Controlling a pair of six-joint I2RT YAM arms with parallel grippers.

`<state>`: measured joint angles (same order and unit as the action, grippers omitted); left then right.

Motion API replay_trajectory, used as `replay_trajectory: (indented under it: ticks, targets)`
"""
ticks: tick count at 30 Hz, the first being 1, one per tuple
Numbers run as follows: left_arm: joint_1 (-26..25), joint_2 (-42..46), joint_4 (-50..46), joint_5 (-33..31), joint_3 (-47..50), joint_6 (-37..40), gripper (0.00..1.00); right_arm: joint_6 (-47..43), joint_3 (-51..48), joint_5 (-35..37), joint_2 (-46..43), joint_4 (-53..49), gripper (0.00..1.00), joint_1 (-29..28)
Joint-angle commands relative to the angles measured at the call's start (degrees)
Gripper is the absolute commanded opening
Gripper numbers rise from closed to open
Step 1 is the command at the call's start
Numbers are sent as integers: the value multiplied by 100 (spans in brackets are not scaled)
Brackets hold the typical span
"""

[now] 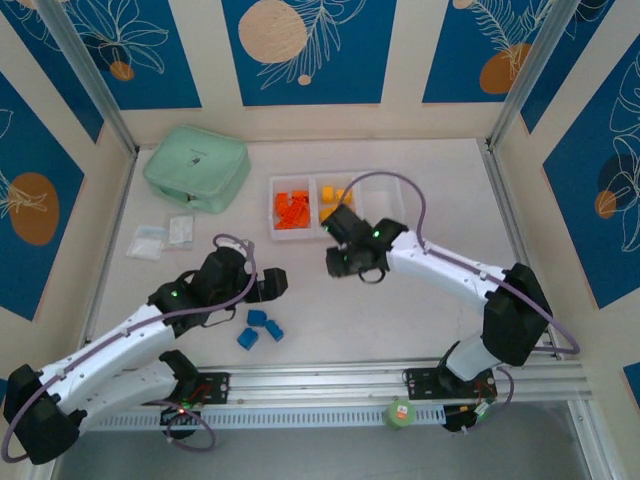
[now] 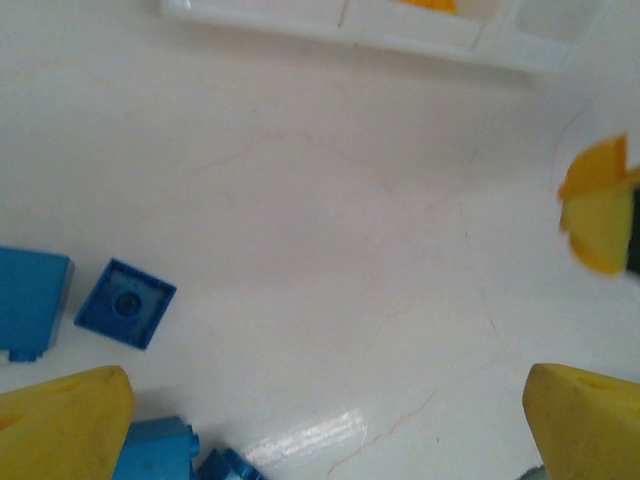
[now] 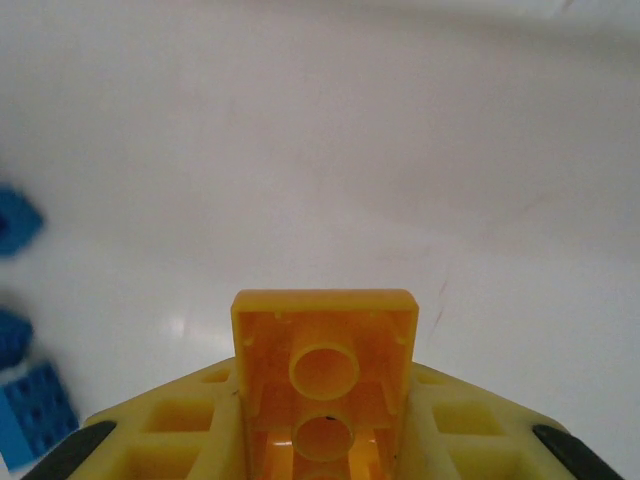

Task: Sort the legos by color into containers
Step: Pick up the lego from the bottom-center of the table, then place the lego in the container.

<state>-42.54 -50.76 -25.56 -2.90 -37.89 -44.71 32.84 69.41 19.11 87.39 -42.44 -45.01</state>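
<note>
Blue bricks: three blue bricks (image 1: 258, 327) lie bunched together on the table (image 1: 400, 300), close to the arm bases. The top view shows them as small dots. The left wrist view shows them big, and one square brick has a round mark in its middle.
Left gripper: the left gripper (image 1: 276, 284) sits just past the blue bricks. The left wrist view shows its yellow fingers (image 2: 65, 420) far apart, with mostly bare table between them.
Right gripper: the right gripper (image 1: 333, 262) is just beside the left one, nearer the bins. Its tips are squeezed on a yellow brick (image 3: 325, 370).
Yellow brick: the right wrist view looks into its hollow side, with round tubes inside. The left wrist view shows it from the side, as a yellow lump at the right edge. I cannot tell if it touches the table.
Clear bags: two clear bags (image 1: 160, 238) lie flat on the left, between the left arm and the green case.
Bins: three bins (image 1: 385, 205) stand joined in a row. The left one holds red-orange bricks (image 1: 292, 212). The middle one holds yellow bricks (image 1: 333, 195). The left wrist view shows the near wall of the row.
Green case: the green case (image 1: 196, 167) lies at the back, left of the bins.
</note>
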Motion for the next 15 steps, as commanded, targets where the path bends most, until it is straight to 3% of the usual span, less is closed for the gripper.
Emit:
replay_trajectory:
  ticks: [1,7,15]
  targets:
    - [244,-202,94,-69,-287,376,99,-471,595,-26,477,245,31,416]
    - [699,-783,261,300,-705,686,99,-917,2054,192,1868,391,31,1036]
    - [921,-1228,546,619,-852,748,99,-1201,3534,316,3313,262,33,1435]
